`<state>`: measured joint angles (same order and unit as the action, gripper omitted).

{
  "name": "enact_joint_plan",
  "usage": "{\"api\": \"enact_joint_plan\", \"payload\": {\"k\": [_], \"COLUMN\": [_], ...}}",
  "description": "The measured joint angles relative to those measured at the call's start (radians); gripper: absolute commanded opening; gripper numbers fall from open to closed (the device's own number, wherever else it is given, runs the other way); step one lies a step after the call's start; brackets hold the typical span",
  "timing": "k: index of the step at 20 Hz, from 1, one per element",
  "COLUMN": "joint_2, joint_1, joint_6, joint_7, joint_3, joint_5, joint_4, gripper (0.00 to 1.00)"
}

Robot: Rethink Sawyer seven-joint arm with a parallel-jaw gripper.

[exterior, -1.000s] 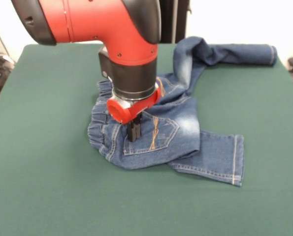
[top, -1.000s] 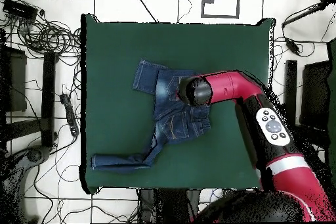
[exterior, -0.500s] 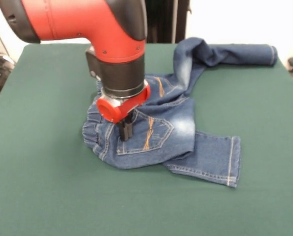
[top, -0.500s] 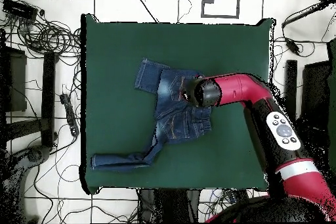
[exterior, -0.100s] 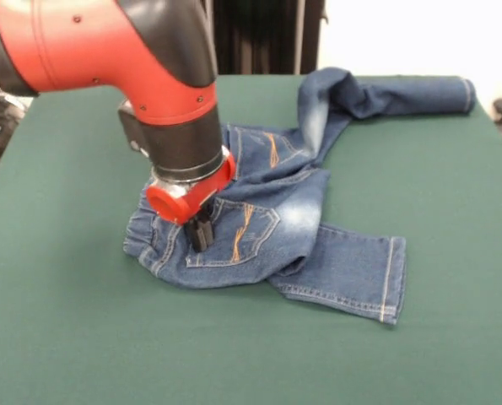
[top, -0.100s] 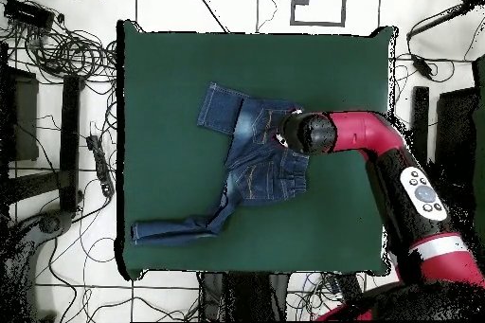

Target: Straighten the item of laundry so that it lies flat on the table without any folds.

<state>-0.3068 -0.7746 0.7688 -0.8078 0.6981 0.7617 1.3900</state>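
The item of laundry (exterior, -0.100s: 288, 207), a small pair of blue jeans with orange stitching, lies crumpled near the middle of the green table (exterior, -0.100s: 65, 329). One leg (exterior, -0.100s: 419, 93) stretches toward the far right. The other leg (exterior, -0.100s: 352, 274) is folded across toward the near right. My gripper (exterior, -0.100s: 200, 236) points down at the waistband end, its black fingers pressed together on the denim beside a back pocket. In the overhead view the jeans (top, -0.100s: 251, 163) lie at the middle of the table (top, -0.100s: 170, 73), and the arm's wrist (top, -0.100s: 308, 134) hides the fingers.
The red arm (top, -0.100s: 388, 158) reaches in over the table's right side in the overhead view. Tangled cables (top, -0.100s: 57, 44) and dark equipment lie on the floor around the table. Green cloth surrounds the jeans on every side.
The gripper has moved left and a little nearer in the front view, dragging the waistband end with it. The folded near leg followed; the far leg stayed put.
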Motion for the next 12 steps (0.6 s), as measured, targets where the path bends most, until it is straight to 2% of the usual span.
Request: {"api": "enact_joint_plan", "payload": {"k": [6, 12], "joint_2": [0.018, 0.029], "joint_1": [-0.033, -0.034], "joint_6": [0.021, 0.071], "joint_7": [0.117, 0.178], "joint_3": [0.034, 0.047], "joint_5": [-0.002, -0.002], "joint_4": [-0.003, -0.027], "gripper": [0.0, 0.0]}}
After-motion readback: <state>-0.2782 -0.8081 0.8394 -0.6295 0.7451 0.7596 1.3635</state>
